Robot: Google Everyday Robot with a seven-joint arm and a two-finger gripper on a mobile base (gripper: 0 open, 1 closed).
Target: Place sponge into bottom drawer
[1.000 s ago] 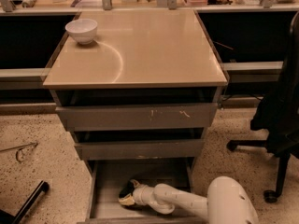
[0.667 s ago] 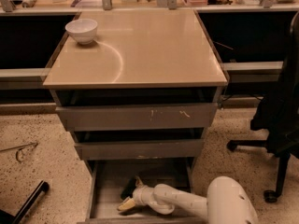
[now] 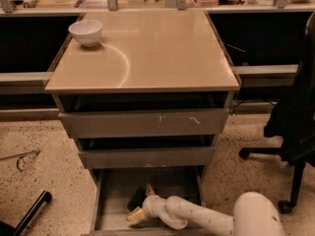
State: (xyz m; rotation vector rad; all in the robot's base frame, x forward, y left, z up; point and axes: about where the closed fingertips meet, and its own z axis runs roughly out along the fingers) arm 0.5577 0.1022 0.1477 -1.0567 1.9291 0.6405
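Observation:
The bottom drawer (image 3: 118, 185) is pulled open at the foot of the grey cabinet, a shallow grey tray. The sponge (image 3: 135, 200), dark green, sits tilted inside it, left of centre near the front. My gripper (image 3: 143, 205) reaches into the drawer from the lower right on its white arm (image 3: 197, 215) and is right against the sponge. The sponge rests on the drawer floor and is not held.
A white bowl (image 3: 86, 32) stands at the cabinet top's (image 3: 157, 53) back left. The scratched top drawer (image 3: 142, 123) and the middle drawer (image 3: 147, 157) stick out slightly. A black office chair (image 3: 295, 132) stands right. A black bar (image 3: 30, 213) lies on the floor left.
My gripper has shifted a little higher. Nothing else has moved.

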